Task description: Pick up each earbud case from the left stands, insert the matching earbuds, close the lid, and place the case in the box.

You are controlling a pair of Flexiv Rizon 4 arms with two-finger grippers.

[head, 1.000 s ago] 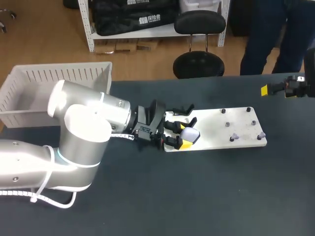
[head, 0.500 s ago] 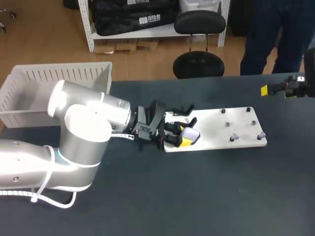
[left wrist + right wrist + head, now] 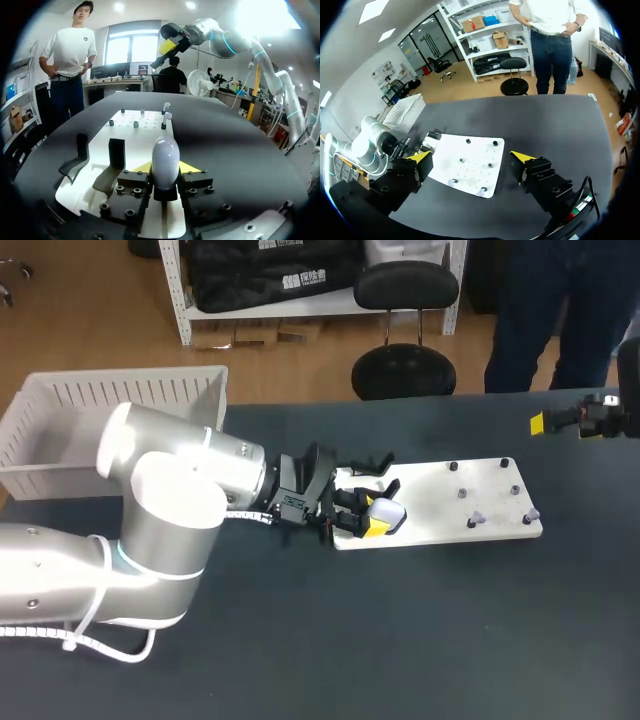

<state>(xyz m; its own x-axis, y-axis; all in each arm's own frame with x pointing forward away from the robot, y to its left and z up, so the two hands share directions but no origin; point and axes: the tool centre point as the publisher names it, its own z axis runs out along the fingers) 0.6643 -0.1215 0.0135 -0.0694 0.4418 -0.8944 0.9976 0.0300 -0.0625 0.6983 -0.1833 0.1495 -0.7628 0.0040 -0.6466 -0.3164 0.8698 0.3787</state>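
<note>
A white earbud case [image 3: 387, 515] [image 3: 165, 157] sits at the near left corner of the white board [image 3: 440, 495], lid closed. My left gripper [image 3: 368, 516] [image 3: 166, 168] is shut on it, one yellow fingertip [image 3: 142, 167] pressing each side. Two empty black stands [image 3: 368, 465] [image 3: 116, 152] rise beside it on the board's left end. Two small white earbuds [image 3: 478, 516] [image 3: 163, 117] stand on pegs at the board's right end. My right gripper [image 3: 575, 424] [image 3: 471, 157] hangs open and empty above the table's far right edge.
A white slatted box [image 3: 100, 415] [image 3: 406, 111] stands at the table's back left, behind my left arm. Short dark pegs [image 3: 455, 467] dot the board's right half. Bare dark tabletop lies in front of the board and between it and my right gripper.
My left gripper's fingers have closed in on the white case. Neither arm has otherwise shifted, and the right gripper stays wide open.
</note>
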